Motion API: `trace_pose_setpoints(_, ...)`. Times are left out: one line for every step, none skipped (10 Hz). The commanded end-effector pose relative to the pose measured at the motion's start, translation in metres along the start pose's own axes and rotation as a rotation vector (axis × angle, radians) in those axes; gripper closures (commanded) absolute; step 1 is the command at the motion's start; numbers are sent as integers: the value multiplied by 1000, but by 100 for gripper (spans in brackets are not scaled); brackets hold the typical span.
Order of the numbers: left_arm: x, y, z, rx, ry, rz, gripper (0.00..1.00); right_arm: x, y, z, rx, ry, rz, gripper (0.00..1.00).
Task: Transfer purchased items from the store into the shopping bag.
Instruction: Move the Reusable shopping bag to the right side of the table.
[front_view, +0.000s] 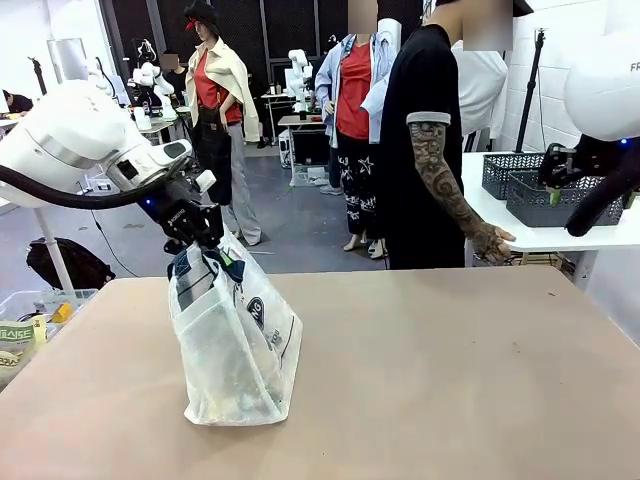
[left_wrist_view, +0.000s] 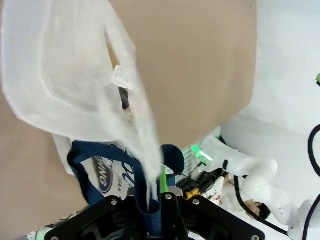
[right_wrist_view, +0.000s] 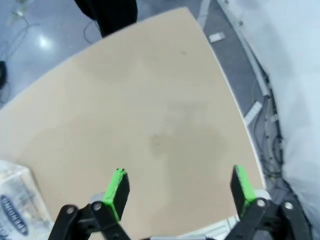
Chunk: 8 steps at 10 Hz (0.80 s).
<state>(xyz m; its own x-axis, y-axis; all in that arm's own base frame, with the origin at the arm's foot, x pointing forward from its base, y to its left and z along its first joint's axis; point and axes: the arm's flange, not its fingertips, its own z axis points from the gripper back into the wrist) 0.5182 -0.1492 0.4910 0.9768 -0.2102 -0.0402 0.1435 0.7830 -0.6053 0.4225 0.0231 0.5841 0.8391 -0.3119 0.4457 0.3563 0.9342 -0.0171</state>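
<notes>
While the left arm reaches down from the side, its gripper (front_view: 205, 243) is clamped on the blue handles (left_wrist_view: 150, 210) of the bag (front_view: 235, 350), which stands on the counter (front_view: 450, 380). Raised at the right, the right gripper (right_wrist_view: 177, 192) hangs wide open, empty. A person's hand (front_view: 492, 242) rests on a white table (front_view: 560, 237) bearing baskets (front_view: 560, 200).

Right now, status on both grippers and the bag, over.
Left gripper shut on shopping bag handle, bag upright on table. Right gripper open, holding nothing, above bare tabletop. Person's hand at far edge.
</notes>
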Motion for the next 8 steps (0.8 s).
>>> trace_pose_setpoints(-1,-7,33,101,-89,-36,100,13,14,4,6,-1,59,0)
trace_pose_setpoints(-4,-10,69,162,-116,-60,100,13,14,4,6,-1,59,0)
trace_pose_setpoints(-5,-8,101,188,-140,-44,100,13,14,4,6,-1,59,0)
trace_pose_setpoints(-6,0,132,198,-148,-8,100,13,14,4,6,-1,59,0)
trace_pose_setpoints(-11,13,159,200,-153,25,100,13,14,4,6,-1,59,0)
trace_pose_setpoints(-17,25,180,232,-174,67,100,13,14,4,6,-1,59,0)
trace_pose_setpoints(-18,46,211,289,-196,136,100,13,14,4,6,-1,59,0)
trace_pose_setpoints(-18,64,233,335,-201,219,100,13,14,4,6,-1,59,0)
